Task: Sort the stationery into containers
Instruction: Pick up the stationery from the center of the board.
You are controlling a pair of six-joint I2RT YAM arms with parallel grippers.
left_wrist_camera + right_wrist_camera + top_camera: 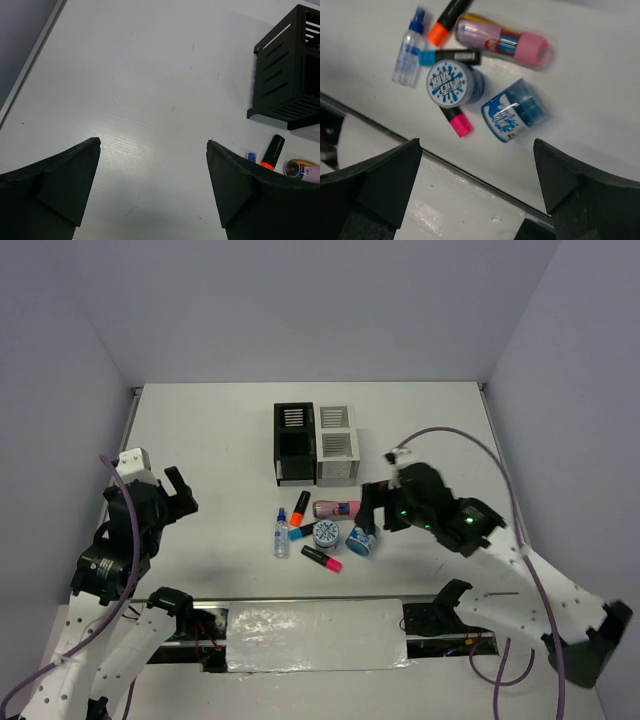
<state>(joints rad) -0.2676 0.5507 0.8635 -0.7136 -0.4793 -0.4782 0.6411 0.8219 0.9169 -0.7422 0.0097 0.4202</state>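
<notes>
The stationery lies in a cluster at the table's front centre: an orange-ended highlighter, a pink tube, a clear blue-capped bottle, two blue tubs, and a pink-ended highlighter. The black organiser and the white organiser stand side by side behind them. My right gripper is open and empty above the cluster, nearest the tub lying on its side. The other tub stands flat. My left gripper is open and empty over bare table to the left.
A blue-ended highlighter lies against the flat tub. A shiny white strip and a black rail run along the near table edge. Grey walls close in the left, back and right sides. The black organiser shows at the far right of the left wrist view.
</notes>
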